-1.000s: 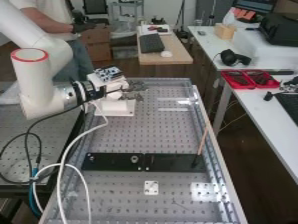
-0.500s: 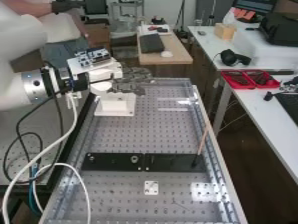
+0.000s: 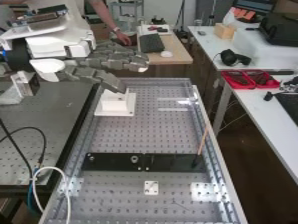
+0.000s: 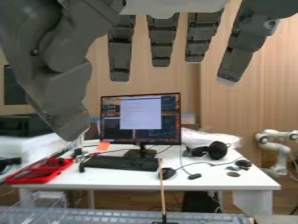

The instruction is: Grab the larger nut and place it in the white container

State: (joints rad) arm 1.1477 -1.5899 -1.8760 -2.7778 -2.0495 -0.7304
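Observation:
In the high view the dark grey hand (image 3: pixel 110 61) is at the upper left, its fingers straight and pointing right, with nothing seen held. The thumb's tip is close above the white container (image 3: pixel 114 104) at the bench's far left; whether they touch I cannot tell. The container's inside is hidden. On the flat black bar (image 3: pixel 112 163) stand the smaller nut (image 3: pixel 91 158) at the left and the bearing (image 3: pixel 134 159) further right, with bare bar between them. In the wrist view the hand (image 4: pixel 161 40) has its fingers extended and apart, the thumb to one side.
A thin upright stick (image 3: pixel 202 141) rises at the bar's right end. A small white plate (image 3: pixel 151 188) lies nearer than the bar. Red trays (image 3: pixel 250 80) are on the side table. The wrist view faces a monitor (image 4: pixel 140 120) and a keyboard (image 4: pixel 120 163).
The hand has risen from the white container and come closer to the high camera, appearing larger and further up and left. The container and the parts on the bar have kept their places.

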